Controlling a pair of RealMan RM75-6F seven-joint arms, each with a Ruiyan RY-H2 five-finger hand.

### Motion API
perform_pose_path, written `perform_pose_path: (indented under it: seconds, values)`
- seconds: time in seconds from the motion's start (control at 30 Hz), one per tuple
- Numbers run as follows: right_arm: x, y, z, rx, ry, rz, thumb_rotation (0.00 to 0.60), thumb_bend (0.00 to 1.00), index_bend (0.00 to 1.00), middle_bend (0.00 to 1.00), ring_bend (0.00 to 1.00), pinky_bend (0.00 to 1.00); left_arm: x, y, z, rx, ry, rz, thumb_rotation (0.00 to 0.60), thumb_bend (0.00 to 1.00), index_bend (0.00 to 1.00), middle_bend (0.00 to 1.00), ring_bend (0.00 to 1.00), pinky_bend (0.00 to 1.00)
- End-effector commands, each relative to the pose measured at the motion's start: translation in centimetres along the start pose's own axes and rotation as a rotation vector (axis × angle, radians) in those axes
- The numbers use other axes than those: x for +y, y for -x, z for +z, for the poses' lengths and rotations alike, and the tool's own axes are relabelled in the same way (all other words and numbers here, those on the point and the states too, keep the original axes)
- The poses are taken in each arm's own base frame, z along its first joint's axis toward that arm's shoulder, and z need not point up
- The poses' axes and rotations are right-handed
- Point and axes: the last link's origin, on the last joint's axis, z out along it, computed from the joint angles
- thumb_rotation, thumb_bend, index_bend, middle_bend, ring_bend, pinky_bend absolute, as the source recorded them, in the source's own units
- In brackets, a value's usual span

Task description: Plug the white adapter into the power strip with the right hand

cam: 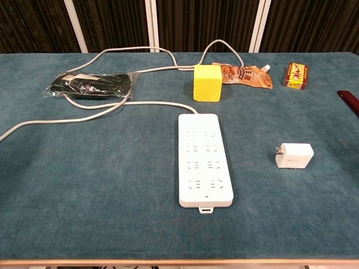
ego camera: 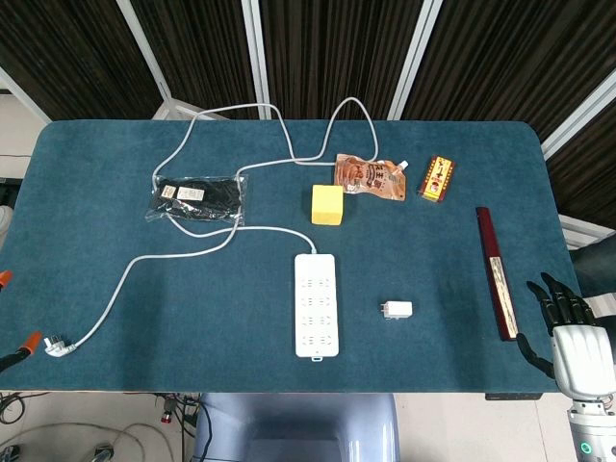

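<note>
We see the small white plastic adapter (cam: 295, 156) lying prongs-left just right of the long white power strip (cam: 205, 158), right hand (ego camera: 570, 327) well apart at the table (ego camera: 192, 327) edge, fingers (ego camera: 549, 294) spread, holding nothing

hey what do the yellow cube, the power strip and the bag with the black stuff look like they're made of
Yellow cube: probably foam or sponge, matte with a faintly grainy face. Power strip: hard white plastic, smooth, slight sheen, moulded sockets. Bag: thin clear plastic film, crinkled and glinting; its black contents cannot be identified.
</note>
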Motion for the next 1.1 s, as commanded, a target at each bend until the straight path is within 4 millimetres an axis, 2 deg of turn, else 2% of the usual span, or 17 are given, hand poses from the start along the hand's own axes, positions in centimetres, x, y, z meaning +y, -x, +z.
perform_pose_path:
  seconds: [0.03,0.77,1.1]
  values:
    - [-0.01,0.03,0.0,-0.001,0.0,-0.002,0.6,0.37,0.14,0.1,0.14,0.21,-0.03,-0.03,0.01,0.001,-0.001,-0.001,0.6,0.17,0.12,0.04,0.0,0.0]
    - [0.07,-0.01,-0.02,-0.01,0.01,0.016,0.6,0.37,0.14,0.1,0.14,0.21,0.08,-0.03,-0.11,0.003,0.001,0.004,0.6,0.17,0.12,0.04,0.0,0.0]
    - [-0.76,0.89,-0.53,-0.148,0.012,0.059,0.6,0.37,0.14,0.13,0.14,0.17,0.04,0.03,-0.02,-0.005,-0.001,0.012,0.6,0.17,0.12,0.04,0.0,0.0]
